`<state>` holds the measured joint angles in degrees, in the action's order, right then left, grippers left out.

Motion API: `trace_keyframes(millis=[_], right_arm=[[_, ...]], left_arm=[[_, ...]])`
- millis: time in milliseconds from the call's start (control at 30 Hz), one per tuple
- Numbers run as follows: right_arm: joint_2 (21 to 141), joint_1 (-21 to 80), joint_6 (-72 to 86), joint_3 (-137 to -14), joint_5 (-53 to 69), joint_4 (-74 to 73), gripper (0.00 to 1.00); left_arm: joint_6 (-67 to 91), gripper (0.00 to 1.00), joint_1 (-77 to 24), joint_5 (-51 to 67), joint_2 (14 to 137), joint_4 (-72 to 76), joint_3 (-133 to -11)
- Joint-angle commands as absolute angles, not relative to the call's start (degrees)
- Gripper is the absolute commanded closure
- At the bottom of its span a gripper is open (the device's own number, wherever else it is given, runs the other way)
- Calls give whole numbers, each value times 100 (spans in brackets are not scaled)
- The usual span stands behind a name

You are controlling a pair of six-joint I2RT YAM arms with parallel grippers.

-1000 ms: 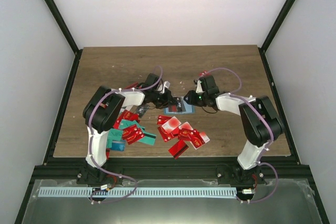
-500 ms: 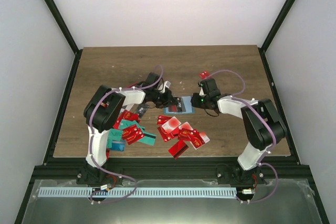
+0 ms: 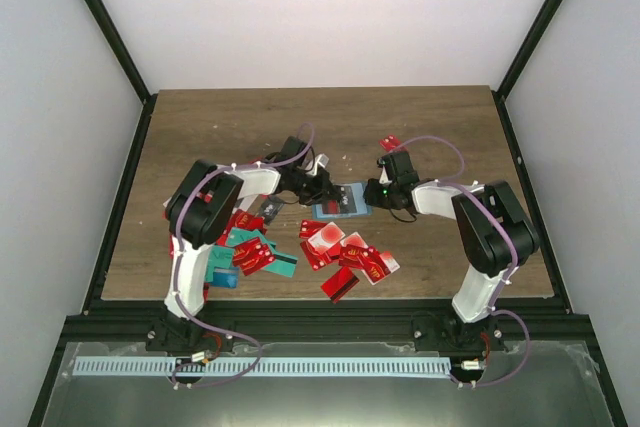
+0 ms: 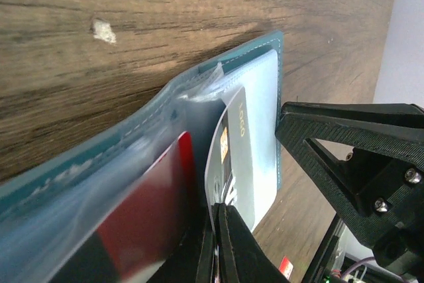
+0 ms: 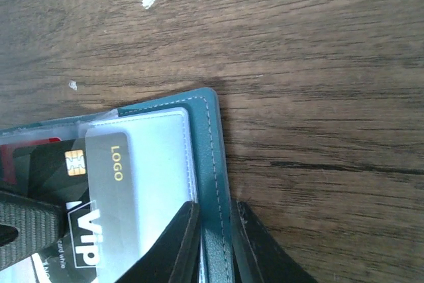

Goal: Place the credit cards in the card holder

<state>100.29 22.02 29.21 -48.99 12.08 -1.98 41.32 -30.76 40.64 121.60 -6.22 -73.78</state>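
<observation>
The teal card holder (image 3: 342,203) lies open on the wooden table between both arms. My left gripper (image 3: 318,187) comes at it from the left and is shut on a grey card (image 4: 238,144) printed "LOGO", which lies partly inside a clear sleeve of the card holder (image 4: 275,48). A red card (image 4: 146,197) sits in the neighbouring sleeve. In the right wrist view my right gripper (image 5: 215,236) is part open around the stitched right edge of the card holder (image 5: 211,137), one finger on each side. The grey card (image 5: 109,183) shows there too.
Several loose red credit cards (image 3: 345,252) lie just in front of the holder. More red and teal cards (image 3: 250,247) lie under the left arm. A single red card (image 3: 389,143) lies behind the right gripper. The right gripper's black frame (image 4: 351,150) stands close beside the holder.
The right gripper's jaws have narrowed around the holder's right edge, and it has shifted slightly. The left gripper has stayed shut on the grey card, almost in place.
</observation>
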Motion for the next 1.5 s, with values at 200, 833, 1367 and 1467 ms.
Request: trace_keyframes(millis=[200, 833, 1367, 1467], right_arm=[[10126, 2219, 2935, -4932, 1523, -173, 85], [10006, 2215, 2962, -4887, 1670, -107, 85], [9806, 2215, 2971, -4843, 1829, -6, 85], [9836, 2215, 2973, -4834, 1809, -2, 85]], left_arm=[[4390, 96, -3162, 3873, 12592, -607, -7558], [3951, 71, -3272, 3228, 12310, -1436, -7745], [3445, 59, -3319, 2589, 12315, -2660, -8292], [3437, 59, -3392, 2392, 12409, -2865, -8481]])
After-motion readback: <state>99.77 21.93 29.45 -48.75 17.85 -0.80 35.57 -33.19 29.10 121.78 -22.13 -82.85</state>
